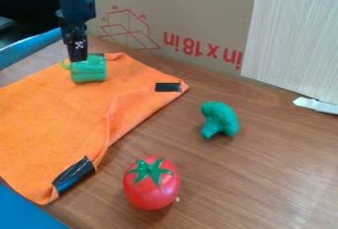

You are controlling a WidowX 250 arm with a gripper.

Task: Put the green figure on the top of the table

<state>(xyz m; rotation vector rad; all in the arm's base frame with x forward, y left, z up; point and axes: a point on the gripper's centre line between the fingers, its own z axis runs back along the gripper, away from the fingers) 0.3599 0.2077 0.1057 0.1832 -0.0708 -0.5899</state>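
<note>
The green pepper [89,71] is right at the jaws' lower end.

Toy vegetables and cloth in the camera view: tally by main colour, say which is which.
Green: 2 (bell pepper, broccoli)
Red: 1 (tomato)
Orange: 1 (cloth)
Total: 4
</note>
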